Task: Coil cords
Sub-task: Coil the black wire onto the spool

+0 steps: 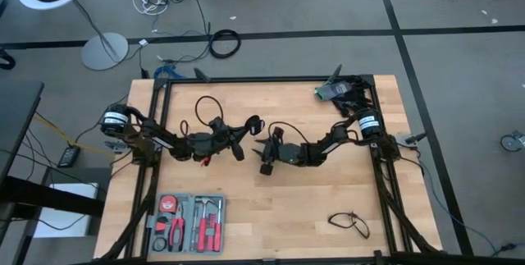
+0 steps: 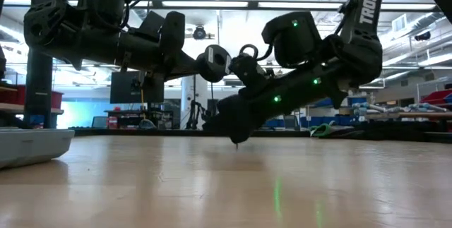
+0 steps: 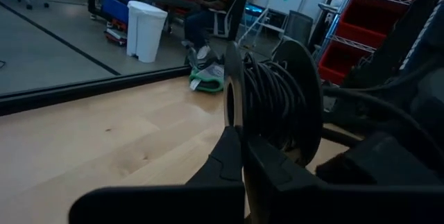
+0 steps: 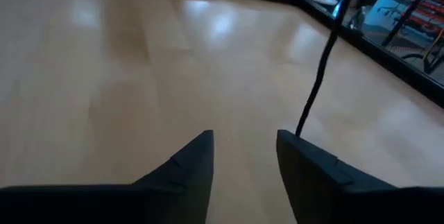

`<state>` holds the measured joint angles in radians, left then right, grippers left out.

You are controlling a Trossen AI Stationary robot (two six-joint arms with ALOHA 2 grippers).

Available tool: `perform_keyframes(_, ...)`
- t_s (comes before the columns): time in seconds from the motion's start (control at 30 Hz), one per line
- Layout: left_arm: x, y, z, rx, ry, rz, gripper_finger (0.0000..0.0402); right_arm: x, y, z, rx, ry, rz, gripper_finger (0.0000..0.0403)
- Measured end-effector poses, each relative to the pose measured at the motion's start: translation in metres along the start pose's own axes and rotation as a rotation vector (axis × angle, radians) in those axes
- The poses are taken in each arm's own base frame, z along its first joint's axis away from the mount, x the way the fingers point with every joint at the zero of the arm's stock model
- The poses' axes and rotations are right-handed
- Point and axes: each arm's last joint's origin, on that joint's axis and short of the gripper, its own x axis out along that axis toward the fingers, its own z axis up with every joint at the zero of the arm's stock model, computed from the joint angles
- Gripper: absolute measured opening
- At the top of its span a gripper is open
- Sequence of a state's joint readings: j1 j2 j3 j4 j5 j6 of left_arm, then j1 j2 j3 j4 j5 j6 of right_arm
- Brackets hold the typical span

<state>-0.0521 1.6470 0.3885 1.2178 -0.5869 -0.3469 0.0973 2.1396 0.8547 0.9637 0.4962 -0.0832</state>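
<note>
My left gripper (image 3: 239, 130) is shut on a small black reel (image 3: 277, 92) with thin black cord wound between its two round discs; it holds the reel above the middle of the table (image 1: 246, 207). In the low view the reel (image 2: 214, 61) hangs well clear of the wood. Just to its right, my right gripper (image 4: 243, 144) stands open and slants down close over the table. A thin black cord (image 4: 319, 78) runs from beside one of its fingers toward the far side. A loop of cord (image 2: 247, 49) shows between the two grippers. My left gripper pinches the rim of the reel's nearer disc (image 3: 232, 109) between its two fingers, coming at it level. The reel stands on edge, lifted clear of the table. My right gripper has the cord's lower end (image 4: 300, 128) at one fingertip; I cannot tell whether it touches.
A grey tool case (image 1: 187, 222) with red-handled tools lies at the near left, and a pair of glasses (image 1: 350, 222) at the near right. A green and black bundle (image 1: 336, 91) sits in the far right corner. Black frame rails (image 1: 271, 79) edge the table.
</note>
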Motion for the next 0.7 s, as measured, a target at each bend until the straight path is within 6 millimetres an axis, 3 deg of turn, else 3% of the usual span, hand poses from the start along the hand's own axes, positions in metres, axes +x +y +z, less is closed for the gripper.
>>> perform_keyframes(0.37, 0.001, 0.002, 0.000, 0.004, -0.002, 0.011, 0.0000, -0.017, 0.024, 0.002, -0.013, -0.008, -0.107, 0.0173)
perform_keyframes(0.7, 0.001, -0.001, 0.005, -0.026, -0.028, -0.050, 0.0000, -0.003, 0.003, -0.002, 0.090, 0.020, -0.094, 0.0149)
